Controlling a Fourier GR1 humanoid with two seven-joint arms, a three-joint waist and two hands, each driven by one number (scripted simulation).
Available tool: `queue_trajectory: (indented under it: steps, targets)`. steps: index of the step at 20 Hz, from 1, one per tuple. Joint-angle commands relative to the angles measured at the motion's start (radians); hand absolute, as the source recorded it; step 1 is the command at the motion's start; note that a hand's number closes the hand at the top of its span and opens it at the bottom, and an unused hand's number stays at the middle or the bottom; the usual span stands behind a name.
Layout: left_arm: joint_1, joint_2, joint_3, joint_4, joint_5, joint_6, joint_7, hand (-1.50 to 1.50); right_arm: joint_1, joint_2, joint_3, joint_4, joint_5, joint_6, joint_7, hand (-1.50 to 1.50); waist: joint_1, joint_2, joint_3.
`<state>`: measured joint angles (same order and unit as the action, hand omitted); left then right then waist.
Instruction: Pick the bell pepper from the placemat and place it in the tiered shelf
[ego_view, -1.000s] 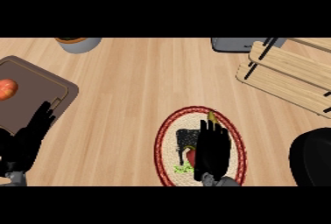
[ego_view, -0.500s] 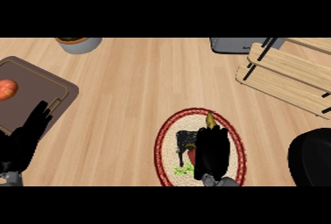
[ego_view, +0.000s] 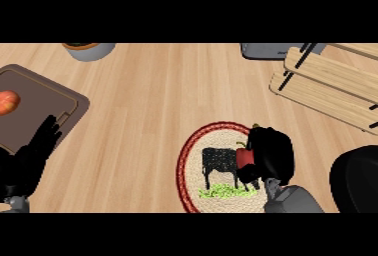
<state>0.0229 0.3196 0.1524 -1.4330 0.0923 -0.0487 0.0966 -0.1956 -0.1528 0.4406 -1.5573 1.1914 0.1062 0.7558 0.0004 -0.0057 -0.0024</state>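
A red bell pepper (ego_view: 244, 156) lies on the round placemat (ego_view: 193, 160), which has a red rim and a black cow picture. My right hand (ego_view: 269, 152) is curled round the pepper from its right side and hides most of it. The wooden tiered shelf (ego_view: 328, 85) stands at the upper right, apart from the hand. My left hand (ego_view: 29, 160) rests open at the lower left edge, fingers up.
A brown cutting board (ego_view: 44, 107) with a red-orange fruit (ego_view: 6, 102) lies at the left. A grey bowl (ego_view: 88, 50) sits at the top left and a grey object (ego_view: 267, 51) at the top, beside the shelf. A black rounded object (ego_view: 356, 182) stands at the lower right.
My right hand has shifted right over the placemat and curled its fingers round the pepper, whose red side now shows. The left hand has hardly moved.
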Motion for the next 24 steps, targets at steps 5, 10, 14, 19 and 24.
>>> queue_trajectory:
  steps: [5, 10, 14, 19, 24]
  targets:
    - [0.006, 0.006, 0.021, -0.005, 0.013, -0.036, 0.011, 0.00, -0.049, -0.152, -0.249, -0.115, -0.220, 0.089, -0.221, 1.50, 0.001, 0.005, 0.003]
    - [0.062, -0.030, 0.000, -0.017, -0.023, -0.018, -0.041, 0.00, -0.030, -0.166, -0.332, -0.400, -0.303, 0.241, -0.100, 1.50, -0.005, 0.001, 0.002]
    - [-0.008, -0.042, -0.014, -0.039, -0.024, 0.009, 0.051, 0.00, -0.045, -0.107, -0.424, -0.516, -0.435, 0.281, -0.036, 1.50, -0.011, 0.000, 0.002]
    - [0.043, -0.029, 0.015, -0.047, -0.010, -0.012, 0.014, 0.00, -0.109, -0.110, -0.598, -0.714, -0.619, 0.395, 0.116, 1.50, -0.007, -0.002, 0.002]
    - [-0.010, -0.023, 0.033, 0.057, -0.017, -0.030, -0.041, 0.00, -0.257, -0.173, -0.720, -0.835, -0.763, 0.483, 0.308, 1.50, -0.011, 0.001, 0.000]
